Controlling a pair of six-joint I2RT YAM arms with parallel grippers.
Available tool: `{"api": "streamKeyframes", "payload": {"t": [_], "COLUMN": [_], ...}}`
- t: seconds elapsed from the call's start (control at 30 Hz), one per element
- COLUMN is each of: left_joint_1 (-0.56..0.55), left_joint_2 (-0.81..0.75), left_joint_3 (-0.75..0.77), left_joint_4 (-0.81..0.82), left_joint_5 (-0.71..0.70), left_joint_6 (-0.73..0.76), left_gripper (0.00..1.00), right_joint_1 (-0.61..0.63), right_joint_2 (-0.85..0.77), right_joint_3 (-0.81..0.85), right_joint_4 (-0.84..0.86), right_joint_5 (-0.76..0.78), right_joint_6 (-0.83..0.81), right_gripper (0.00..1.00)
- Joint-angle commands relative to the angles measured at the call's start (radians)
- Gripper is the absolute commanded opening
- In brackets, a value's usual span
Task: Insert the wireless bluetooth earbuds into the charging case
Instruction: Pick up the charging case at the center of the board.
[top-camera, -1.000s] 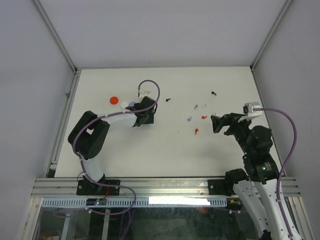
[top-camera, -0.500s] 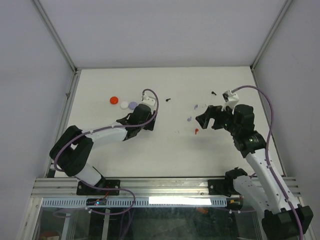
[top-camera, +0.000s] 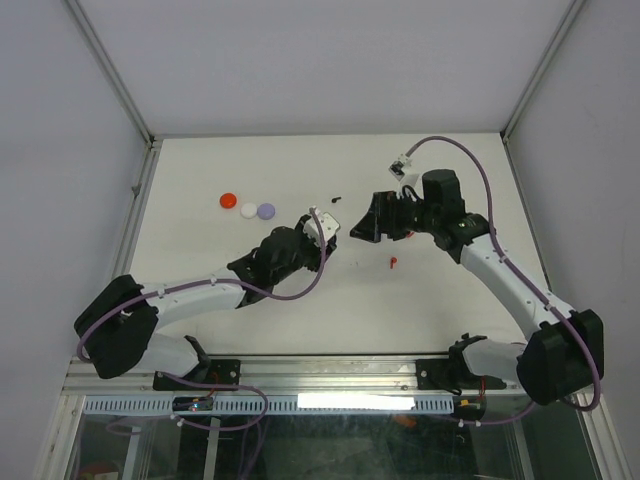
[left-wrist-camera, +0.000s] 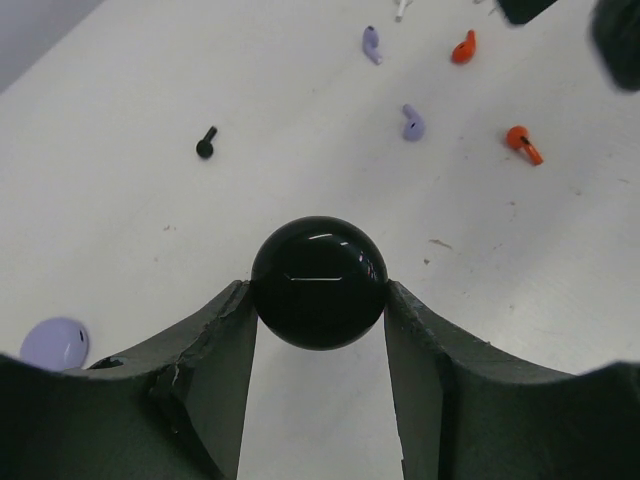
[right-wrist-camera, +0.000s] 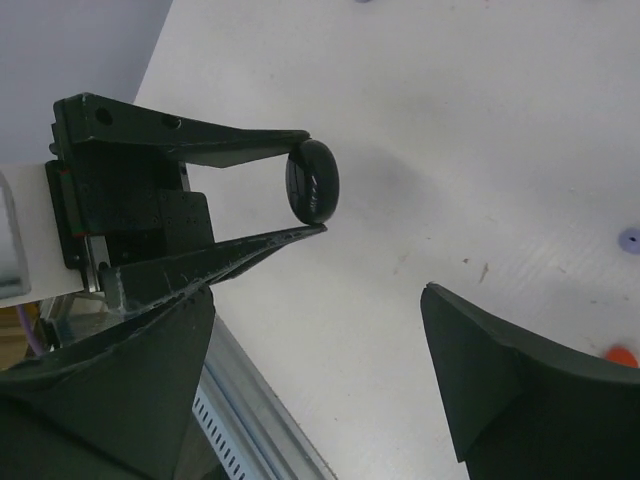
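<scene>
Gripping black round case (left-wrist-camera: 318, 270): left gripper (left-wrist-camera: 317, 288), clenched, centre of left wrist view. Loose on table (left-wrist-camera: 150, 80) above: black earbud (left-wrist-camera: 206, 143), lavender earbuds (left-wrist-camera: 412, 124), red earbuds (left-wrist-camera: 523, 143). Right wrist view only: right gripper (right-wrist-camera: 318, 292) released, empty; case edge-on, upper left.

No lettering, label or number seems readable on anything in view

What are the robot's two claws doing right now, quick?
Left gripper: closed on the black round case.
Right gripper: open, holding nothing.
</scene>
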Motion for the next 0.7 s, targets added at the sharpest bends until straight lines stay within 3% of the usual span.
{"api": "streamKeyframes", "payload": {"t": [0.0,0.2,0.67], "left_joint_1": [-0.018,-0.027,-0.05], "left_joint_2": [-0.063,-0.121,-0.138], "left_joint_3": [-0.026,-0.11,-0.101], "left_joint_4": [0.154,0.283,0.304], "left_joint_5": [0.081,0.186,0.239], "left_joint_6": [0.115,0.188,0.227], "left_gripper": [0.28,0.28,0.28], "right_joint_1": [0.017,0.043,0.114], "right_joint_2": [0.033,0.094,0.176], "right_joint_3": [0.047,0.043,0.056], "right_joint_4": [0.052,0.091,0.186], "right_joint_5": [-0.138,-0.164,-0.202], "right_joint_6": [0.043,0.055,0.089], "right_gripper": [0.87,0.77,0.52]}}
